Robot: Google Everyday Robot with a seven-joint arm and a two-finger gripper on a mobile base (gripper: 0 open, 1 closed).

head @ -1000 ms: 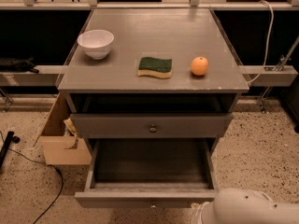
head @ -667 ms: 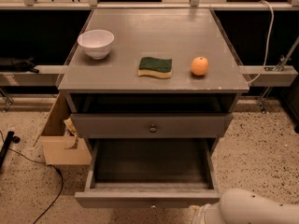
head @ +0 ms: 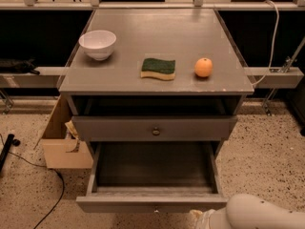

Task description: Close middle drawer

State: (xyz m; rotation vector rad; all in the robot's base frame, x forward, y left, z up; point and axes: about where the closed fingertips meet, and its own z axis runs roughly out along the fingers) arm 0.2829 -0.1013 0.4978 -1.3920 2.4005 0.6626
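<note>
The middle drawer is the lower of two grey fronts and stands pulled far out, with its inside showing empty. A tiny pale knob sits at the centre of its front, at the picture's bottom edge. The upper drawer, with a round brass knob, is pushed in further. My white arm enters from the bottom right. My gripper is at the bottom edge, just below the right end of the middle drawer's front, mostly cut off.
On the cabinet top are a white bowl, a green and yellow sponge and an orange. An open cardboard box stands on the speckled floor at the left. A black cable lies on the floor.
My white arm has drawn slightly to the right at the bottom edge. The drawers and the objects on top have not moved.
</note>
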